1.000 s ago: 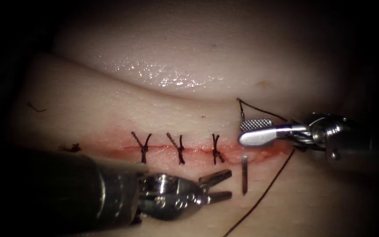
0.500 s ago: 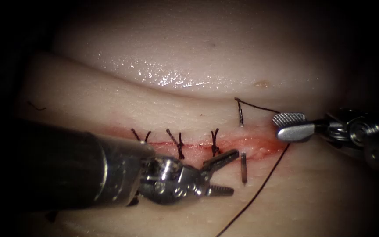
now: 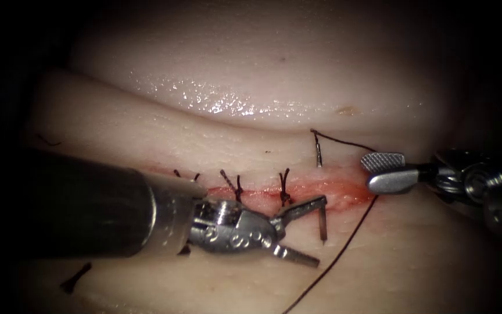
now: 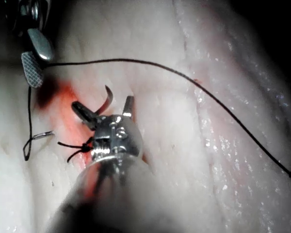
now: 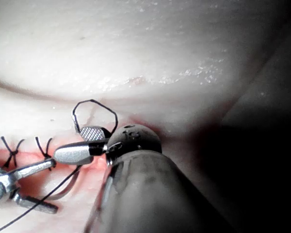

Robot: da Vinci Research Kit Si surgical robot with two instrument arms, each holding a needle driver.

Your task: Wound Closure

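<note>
Needle [image 3: 323, 224] passes through the tissue [image 3: 216, 134] across the cut [image 3: 297, 191], just beyond the last stitch [image 3: 284, 187]. Left tool [image 3: 306, 232], jaws apart, straddles its emerged tip; right tool [image 3: 382, 170], jaws apart, holds nothing.

Tissue [image 3: 251, 75] w/ cut [image 3: 297, 191], red fluid [image 3: 344, 195], cut thread end [image 3: 74, 278] on it.

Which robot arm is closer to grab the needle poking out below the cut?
Probably the left tool. Its open jaws straddle the needle tip sticking out of the tissue below the cut. The right tool sits open and empty at the cut's right end.
</note>
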